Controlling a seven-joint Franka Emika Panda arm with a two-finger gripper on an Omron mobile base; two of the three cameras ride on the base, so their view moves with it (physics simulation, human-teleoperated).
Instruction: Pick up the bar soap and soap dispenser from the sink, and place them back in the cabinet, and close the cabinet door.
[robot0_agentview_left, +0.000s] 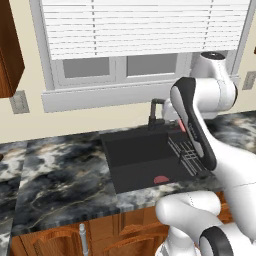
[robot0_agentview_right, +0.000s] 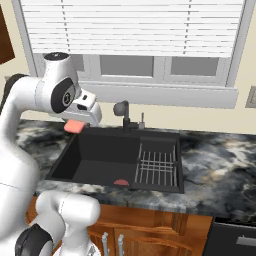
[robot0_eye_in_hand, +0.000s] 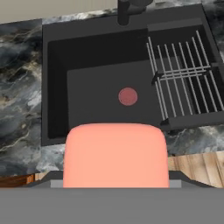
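Note:
My gripper (robot0_agentview_right: 76, 121) is shut on the bar soap (robot0_eye_in_hand: 116, 155), a flat salmon-pink bar that fills the lower middle of the hand view and leaves the fingertips showing on both sides. The hand holds it up in the air above the front of the black sink (robot0_agentview_right: 100, 167), near its middle, and the bar soap (robot0_agentview_right: 74, 127) pokes out under the hand. A sliver of the pink bar soap (robot0_agentview_left: 181, 126) shows behind the forearm. The sink (robot0_eye_in_hand: 96, 105) lies straight below. The soap dispenser is out of view. Part of the reddish-brown cabinet (robot0_agentview_left: 10, 50) shows at the upper left; I cannot tell how its door stands.
A dark red piece (robot0_eye_in_hand: 127, 96) lies on the sink floor. A wire rack (robot0_agentview_right: 156, 167) takes up the sink's right section, with the black faucet (robot0_agentview_right: 123, 116) behind. Marble counter (robot0_agentview_left: 60, 170) surrounds the sink. A window with blinds (robot0_agentview_right: 135, 30) is behind.

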